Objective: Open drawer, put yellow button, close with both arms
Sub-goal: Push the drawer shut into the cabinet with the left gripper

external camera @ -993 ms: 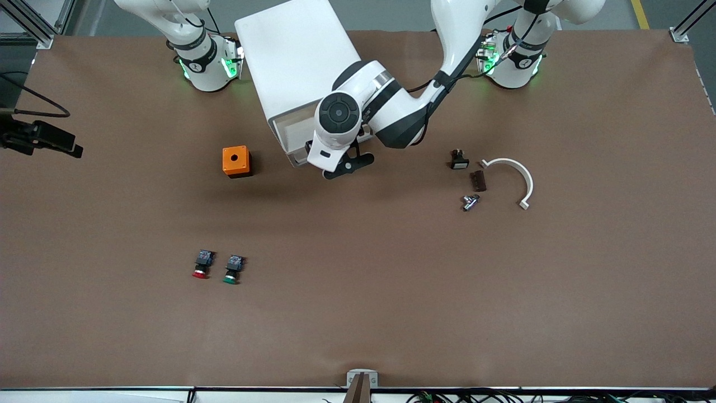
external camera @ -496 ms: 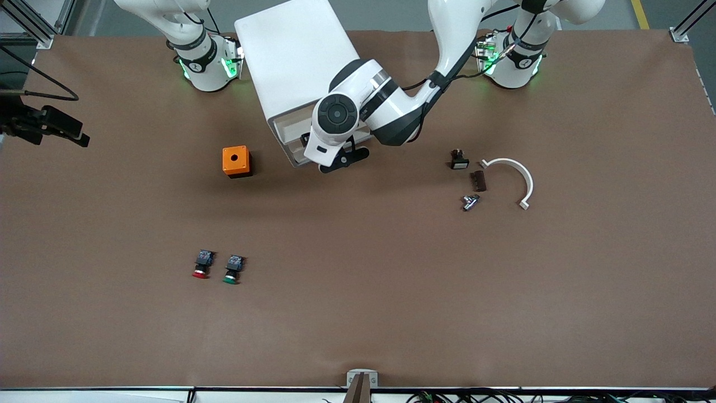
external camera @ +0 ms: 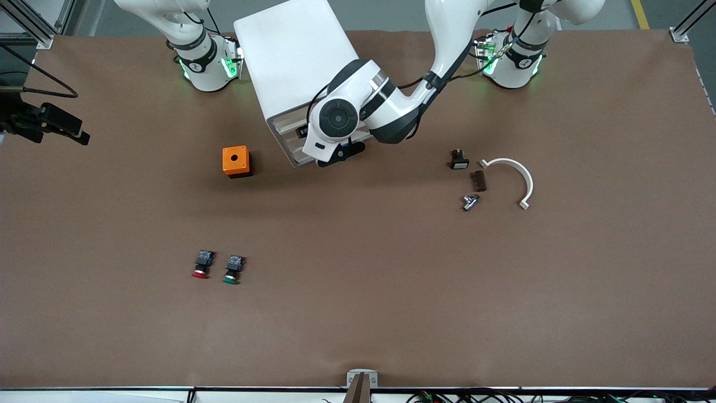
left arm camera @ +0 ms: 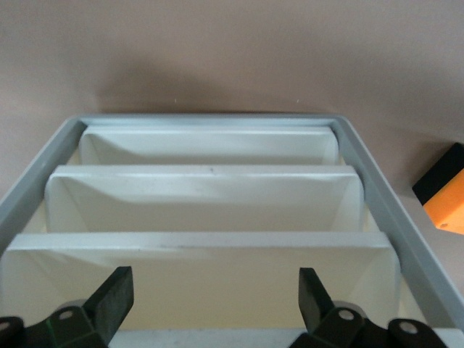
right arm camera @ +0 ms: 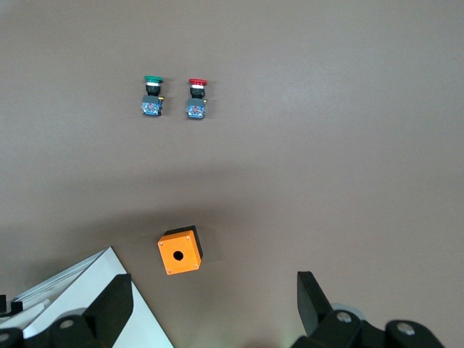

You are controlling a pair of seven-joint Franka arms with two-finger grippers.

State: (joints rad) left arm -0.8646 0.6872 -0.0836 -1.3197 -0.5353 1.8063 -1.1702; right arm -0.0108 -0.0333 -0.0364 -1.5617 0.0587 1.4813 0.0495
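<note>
The yellow button is not in view. The white drawer cabinet (external camera: 291,50) stands between the arms' bases, its front turned toward the front camera. My left gripper (external camera: 338,154) is at that front. In the left wrist view it (left arm camera: 216,297) is open and empty, with several white drawer fronts (left arm camera: 210,188) stacked in a grey frame just past its fingertips. My right gripper (right arm camera: 217,304) is open and empty, high over the table near the orange box (right arm camera: 180,251) and a corner of the cabinet (right arm camera: 43,304).
The orange box (external camera: 235,161) with a round hole stands beside the cabinet, toward the right arm's end. A red-capped switch (external camera: 200,265) and a green-capped switch (external camera: 232,269) lie nearer the front camera. A small black part (external camera: 458,160), a brown block (external camera: 478,181), a metal fitting (external camera: 470,201) and a white curved piece (external camera: 517,173) lie toward the left arm's end.
My left gripper has moved in toward the cabinet's front. My right gripper has shifted slightly.
</note>
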